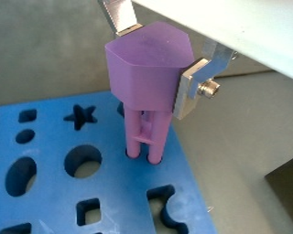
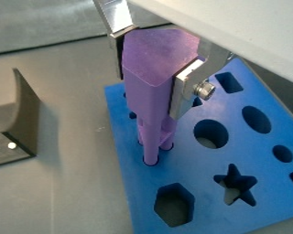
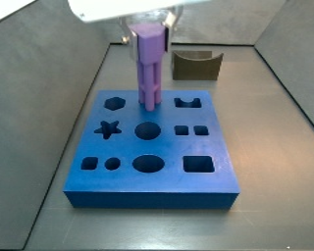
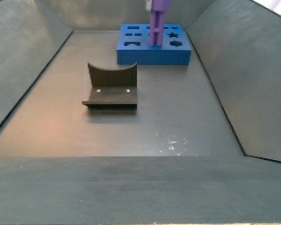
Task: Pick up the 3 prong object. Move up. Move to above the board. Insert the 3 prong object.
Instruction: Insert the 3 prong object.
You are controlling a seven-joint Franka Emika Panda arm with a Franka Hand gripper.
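Observation:
The 3 prong object (image 1: pixel 146 78) is a lavender peg with a broad head and slim parallel rods below. It hangs upright between the silver fingers of my gripper (image 1: pixel 157 57), which is shut on its head. In both wrist views the rod tips meet the top of the blue board (image 1: pixel 51 137) near one edge; I cannot tell how deep they sit. The board (image 2: pixel 192 171) has star, hexagon, round and square cutouts. In both side views the peg (image 3: pixel 149 69) stands over the board (image 3: pixel 153 199) between the hexagon and the notched cutout, under the gripper (image 3: pixel 149 25). The peg (image 4: pixel 158 26) also shows at the far end.
The dark fixture (image 4: pixel 111 86) stands on the grey floor apart from the board (image 4: pixel 143 60), in mid-bin. It also shows as the fixture (image 3: pixel 196 65) behind the board and as the fixture (image 2: pixel 15 123) beside it. Sloping grey walls enclose the floor.

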